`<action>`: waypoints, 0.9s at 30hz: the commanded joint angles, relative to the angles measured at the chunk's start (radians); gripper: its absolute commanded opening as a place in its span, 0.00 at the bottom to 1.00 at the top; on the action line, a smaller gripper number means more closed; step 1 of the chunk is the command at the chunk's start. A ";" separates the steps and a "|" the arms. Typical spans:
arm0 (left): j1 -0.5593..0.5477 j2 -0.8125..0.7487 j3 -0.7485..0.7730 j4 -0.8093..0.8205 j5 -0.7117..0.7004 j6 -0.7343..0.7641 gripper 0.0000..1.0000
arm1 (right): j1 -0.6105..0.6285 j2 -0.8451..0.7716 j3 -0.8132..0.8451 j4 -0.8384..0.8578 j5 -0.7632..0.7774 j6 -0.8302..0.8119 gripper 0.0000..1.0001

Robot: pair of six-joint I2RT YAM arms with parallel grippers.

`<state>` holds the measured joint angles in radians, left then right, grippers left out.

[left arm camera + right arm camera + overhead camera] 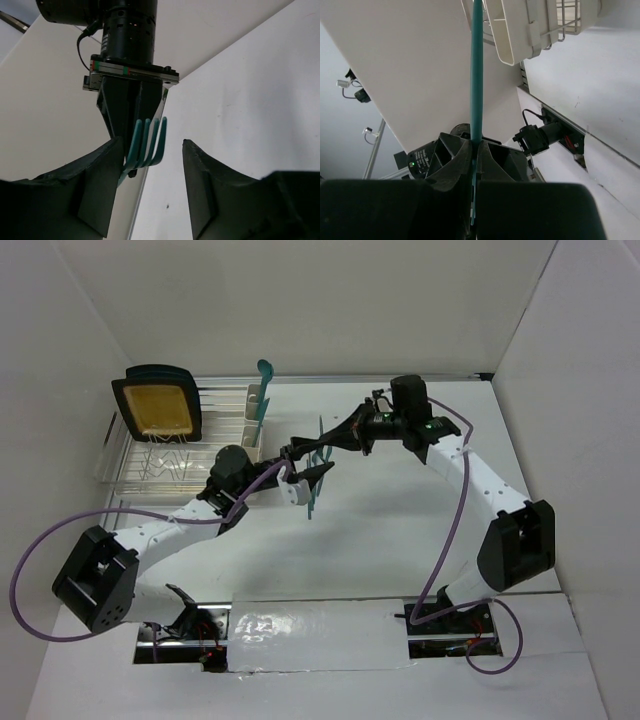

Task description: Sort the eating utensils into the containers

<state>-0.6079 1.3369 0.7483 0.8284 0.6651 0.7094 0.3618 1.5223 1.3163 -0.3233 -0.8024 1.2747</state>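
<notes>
Right claw [475, 148] is clamped tight on the teal fork [476, 75]. From its wrist camera I see the fingers pressed together, with the thin handle running straight up out of the pinch. Overhead, the fork hangs in the air over the middle of the table [400, 530], well clear of the surface, with the two arms meeting at it.

Left claw [152, 145] is right there too. On its camera the prongs stand up between its two fingers [107, 170], closer to the finger on the picture's left, and I can't tell whether they touch it. There is a clear gap to the other finger. So I read the left fingers as apart, bracketing the prongs without gripping them. The black fingers of the right claw come down just behind the prongs.

Over to the containers [252, 428]. The cream cups sit in a row to the left of both claws, against the end of the dish rack [120, 465]. One teal spoon [263, 380] stands in them with its bowl up, leaning toward the back wall. I can't make out which cup it is in. The fork is near the cups but not over them. A yellow plate [158, 405] with a dark rim stands propped in the rack.
</notes>
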 commanded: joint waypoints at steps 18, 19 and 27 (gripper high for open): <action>-0.038 0.015 0.056 0.173 -0.048 0.012 0.27 | -0.003 -0.082 -0.042 -0.006 0.003 0.023 0.29; -0.038 0.015 0.056 0.173 -0.053 0.010 0.27 | -0.001 -0.085 -0.042 -0.007 0.003 0.020 0.32; -0.013 0.013 0.100 0.172 -0.122 -0.068 0.26 | -0.157 -0.100 -0.031 -0.163 -0.020 -0.136 0.79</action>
<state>-0.6373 1.3674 0.7822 0.9127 0.5629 0.6907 0.2836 1.4746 1.2682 -0.3935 -0.8005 1.2385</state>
